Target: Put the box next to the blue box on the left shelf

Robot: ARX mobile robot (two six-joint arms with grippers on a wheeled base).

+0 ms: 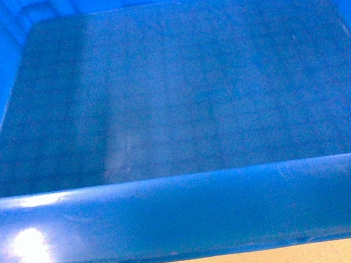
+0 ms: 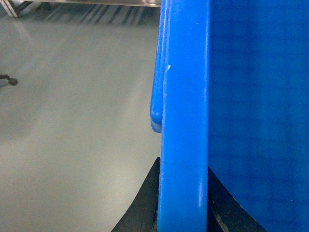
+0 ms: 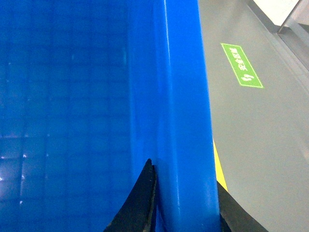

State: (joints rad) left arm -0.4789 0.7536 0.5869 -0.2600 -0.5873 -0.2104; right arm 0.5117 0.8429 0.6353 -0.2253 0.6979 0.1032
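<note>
Head view almost wholly filled by the box [image 1: 177,87]: faintly gridded floor across the upper and middle frame, thick near rim as a glossy band along the bottom, a thin tan strip below it. Left wrist view: left gripper [image 2: 182,208] at bottom centre, dark fingers [image 2: 142,210] either side of the box's upright rim, clamped on it; grey floor [image 2: 72,121] fills the left half. Right wrist view: right gripper [image 3: 186,208] at bottom centre, likewise pinching the rim between dark fingers [image 3: 137,205]; grey floor right, with a green sticker [image 3: 241,65] upper right and a yellow line [image 3: 219,169] beside the rim.
</note>
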